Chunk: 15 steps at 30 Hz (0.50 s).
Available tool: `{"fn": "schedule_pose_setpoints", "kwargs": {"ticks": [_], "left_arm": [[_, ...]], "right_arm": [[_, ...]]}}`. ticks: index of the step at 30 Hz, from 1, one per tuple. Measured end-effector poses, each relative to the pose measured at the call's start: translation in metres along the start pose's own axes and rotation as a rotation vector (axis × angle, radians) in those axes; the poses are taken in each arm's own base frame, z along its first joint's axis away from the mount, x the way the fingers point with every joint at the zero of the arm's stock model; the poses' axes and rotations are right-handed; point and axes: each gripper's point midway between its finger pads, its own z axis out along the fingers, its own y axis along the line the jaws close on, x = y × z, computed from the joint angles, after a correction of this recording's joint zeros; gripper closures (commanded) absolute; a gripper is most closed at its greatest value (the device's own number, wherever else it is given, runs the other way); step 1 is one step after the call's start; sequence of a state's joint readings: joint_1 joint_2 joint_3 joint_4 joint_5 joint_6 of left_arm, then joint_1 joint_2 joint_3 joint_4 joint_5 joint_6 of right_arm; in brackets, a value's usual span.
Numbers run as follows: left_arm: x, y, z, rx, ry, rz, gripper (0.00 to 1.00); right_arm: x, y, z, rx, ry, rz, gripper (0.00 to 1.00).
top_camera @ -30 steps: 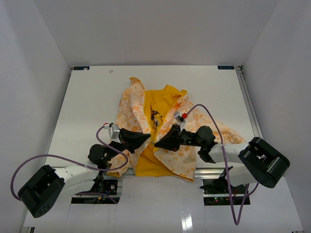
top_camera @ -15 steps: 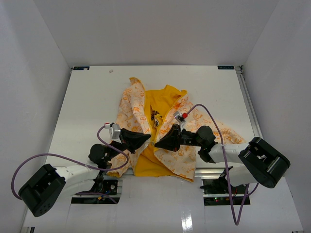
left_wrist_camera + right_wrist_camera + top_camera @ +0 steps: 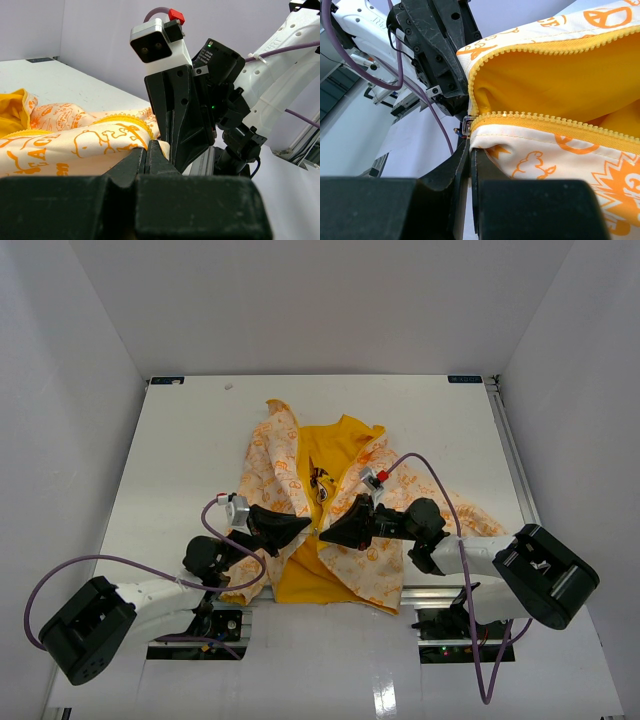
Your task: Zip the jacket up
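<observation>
The jacket (image 3: 350, 500), cream-white with orange print and yellow lining, lies open on the table, collar far, hem near. My left gripper (image 3: 303, 527) is shut on the jacket's left front edge near the hem; its cream fabric (image 3: 75, 142) shows at my closed fingertips. My right gripper (image 3: 325, 533) is shut on the jacket's right front edge (image 3: 530, 150), just under the yellow zipper teeth (image 3: 545, 120) and beside the metal slider (image 3: 466, 124). The two grippers meet tip to tip at the bottom of the zipper.
The table's near edge with the aluminium rail (image 3: 330, 615) lies just below the jacket's hem. Purple cables (image 3: 430, 475) loop over the right sleeve and near the left arm. White walls close in the table on three sides.
Almost nothing moves; both grippers keep their hold at the bottom of the zipper, with only a slight shift of the arms.
</observation>
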State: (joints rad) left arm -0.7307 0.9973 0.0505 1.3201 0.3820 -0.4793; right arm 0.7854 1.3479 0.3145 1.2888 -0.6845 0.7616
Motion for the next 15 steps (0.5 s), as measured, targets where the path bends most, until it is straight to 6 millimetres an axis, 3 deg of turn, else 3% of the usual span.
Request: {"fn": "schedule_pose_setpoints", "kwargs": {"ticks": [15], "left_arm": [[0.0029,-0.0035,-0.0001,0.017,0.011,-0.018,1.0]], "right_arm": [[-0.0025,-0.001,-0.0022,-0.002,0.003,0.012,0.92]]}}
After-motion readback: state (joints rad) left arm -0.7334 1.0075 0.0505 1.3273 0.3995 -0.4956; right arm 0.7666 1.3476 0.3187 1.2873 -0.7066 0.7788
